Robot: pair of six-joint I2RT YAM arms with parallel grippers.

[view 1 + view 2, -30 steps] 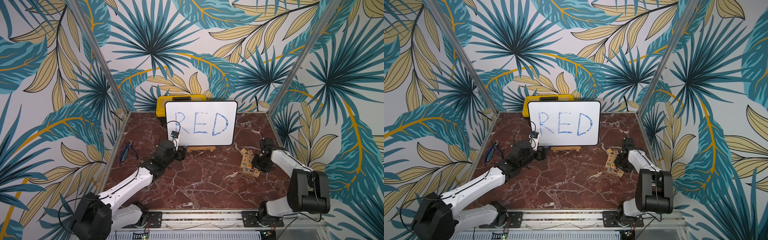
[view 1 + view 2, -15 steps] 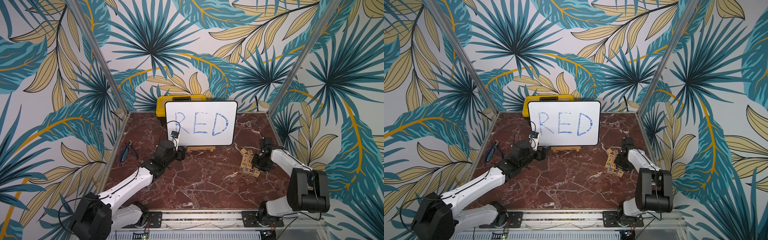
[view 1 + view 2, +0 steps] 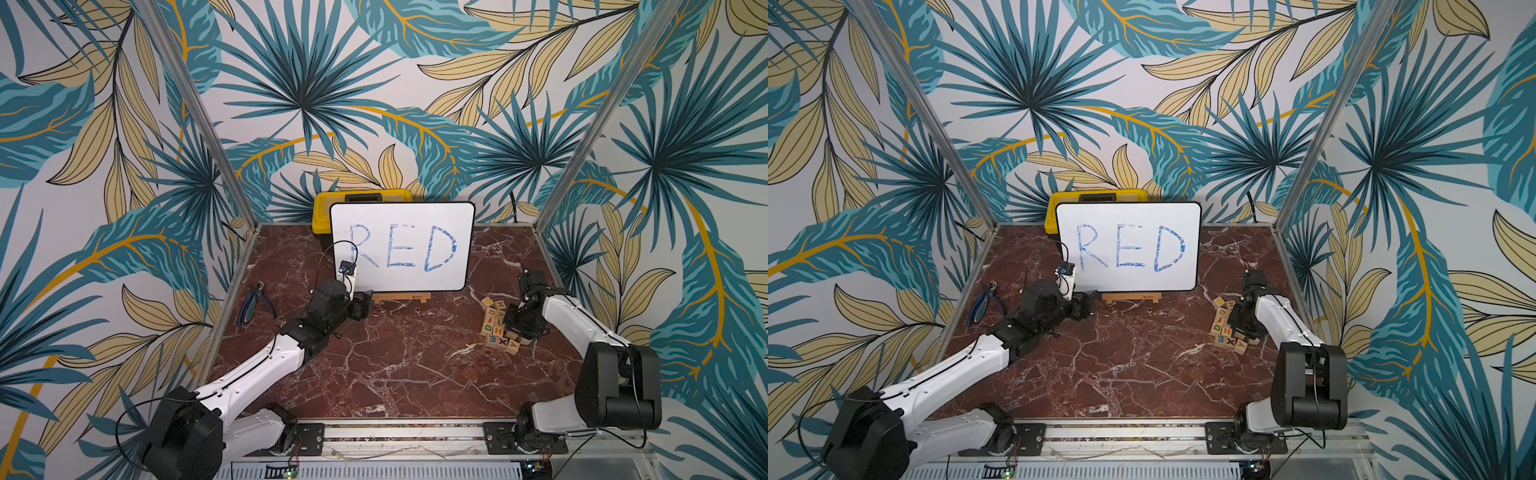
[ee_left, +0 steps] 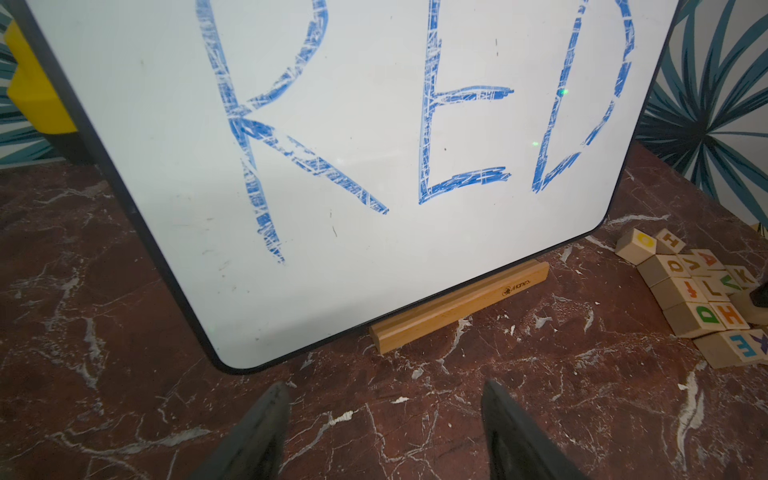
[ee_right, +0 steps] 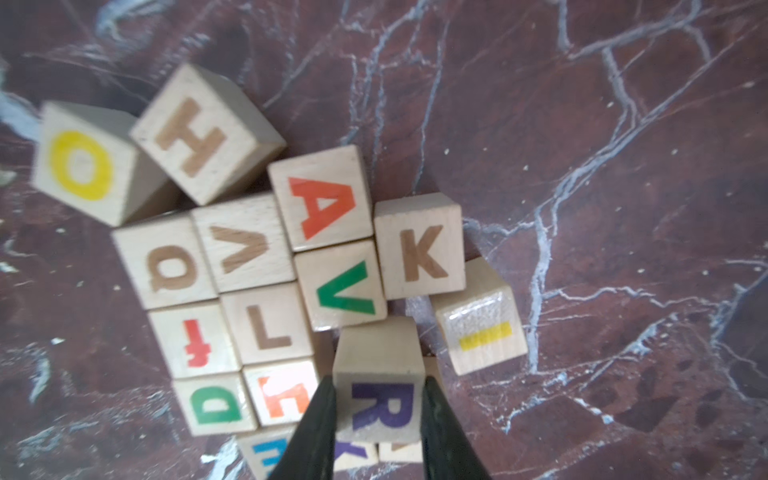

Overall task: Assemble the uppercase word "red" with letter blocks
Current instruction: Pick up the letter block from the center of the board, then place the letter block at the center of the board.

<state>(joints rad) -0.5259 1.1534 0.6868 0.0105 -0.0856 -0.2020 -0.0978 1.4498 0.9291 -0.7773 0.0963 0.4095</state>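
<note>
One block, the R block (image 5: 380,409), sits clamped in my right pincer (image 5: 379,384) at the pile of other letter blocks (image 5: 266,320), and it may slip if I bump them.

The table (image 3: 395,365) is bare in the middle, with wide room to pass. At the back, the whiteboard (image 3: 402,245) on its wooden stand (image 3: 401,297) blocks the way. The blocks (image 3: 494,328) lie packed, side touching side; the pliers (image 3: 255,296) lie near the left edge.
</note>
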